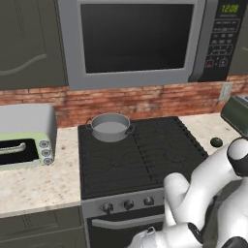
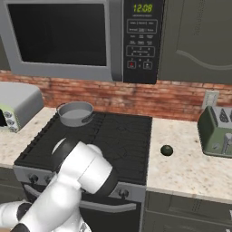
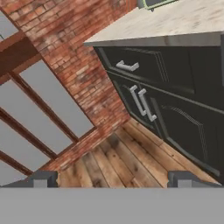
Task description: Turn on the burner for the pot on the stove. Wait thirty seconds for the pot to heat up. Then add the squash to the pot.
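- The small, wide, shallow grey metal pot point(image 1: 110, 127) with two loop side handles and a pale grey inside sits on the back-left grate of the black gas stove point(image 1: 140, 155), at about 10 o'clock from the cooktop's centre.
- No flame can be made out at the black round burner under the pot; the pot hides it.
- The small, roundish, dark green squash point(image 2: 166, 150) lies on the speckled beige stone counter point(image 2: 190, 163), just beside the stove's right edge, at about 3 o'clock from the cooktop's centre and well apart from the pot.
- A dark green toaster point(image 2: 216, 130) stands near the squash, at about 2 o'clock from it.
- A pale-green toaster oven point(image 1: 24, 138) stands on the counter at 9 o'clock from the stove.
- The white robot arm point(image 2: 77, 181) is folded low before the steel knob strip point(image 1: 127, 203).
- In the hand view the two-finger gripper point(image 3: 112, 179) shows its dark tips spread wide apart with nothing between them, facing dark cabinet doors point(image 3: 175, 96), a red brick wall point(image 3: 74, 57) and a wooden plank floor point(image 3: 122, 162).
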You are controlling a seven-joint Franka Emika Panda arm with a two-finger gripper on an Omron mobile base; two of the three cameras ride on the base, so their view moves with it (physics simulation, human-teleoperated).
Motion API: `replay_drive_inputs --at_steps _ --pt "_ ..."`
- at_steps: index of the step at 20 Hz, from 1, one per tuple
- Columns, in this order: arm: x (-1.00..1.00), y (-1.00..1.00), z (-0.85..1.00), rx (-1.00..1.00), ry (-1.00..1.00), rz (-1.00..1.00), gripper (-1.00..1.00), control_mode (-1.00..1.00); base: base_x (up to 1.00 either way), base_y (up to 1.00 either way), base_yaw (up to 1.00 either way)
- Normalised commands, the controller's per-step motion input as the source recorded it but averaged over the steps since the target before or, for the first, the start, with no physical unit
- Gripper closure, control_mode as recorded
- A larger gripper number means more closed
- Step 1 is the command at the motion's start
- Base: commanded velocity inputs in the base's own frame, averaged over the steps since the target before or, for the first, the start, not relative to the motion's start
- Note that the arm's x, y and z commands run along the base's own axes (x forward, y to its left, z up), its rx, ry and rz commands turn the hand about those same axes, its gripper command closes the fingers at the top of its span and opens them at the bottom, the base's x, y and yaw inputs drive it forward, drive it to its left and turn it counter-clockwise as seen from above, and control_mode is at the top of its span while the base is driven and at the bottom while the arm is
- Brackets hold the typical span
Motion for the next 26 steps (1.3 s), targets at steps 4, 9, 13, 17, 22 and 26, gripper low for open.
replay_drive_inputs --at_steps 4,9,13,17,22,26 --pt "-0.04 -0.01 0.18 0.05 -0.01 -0.03 -1.0 -1.0 0.0 0.0 0.0" --pt "0.0 0.0 0.0 0.0 -0.03 0.0 -1.0 -1.0 0.0 0.0 0.0" --pt "-0.1 0.0 0.0 0.0 -0.07 0.0 -1.0 -1.0 0.0 0.0 0.0" --pt "-0.14 0.0 0.0 0.0 -0.05 0.0 -1.0 -1.0 0.0 0.0 0.0" --pt "-0.11 0.0 0.0 0.0 -0.05 0.0 -1.0 -1.0 0.0 0.0 0.0" --pt "-0.1 0.0 0.0 0.0 -0.05 0.0 -1.0 -1.0 0.0 0.0 0.0"
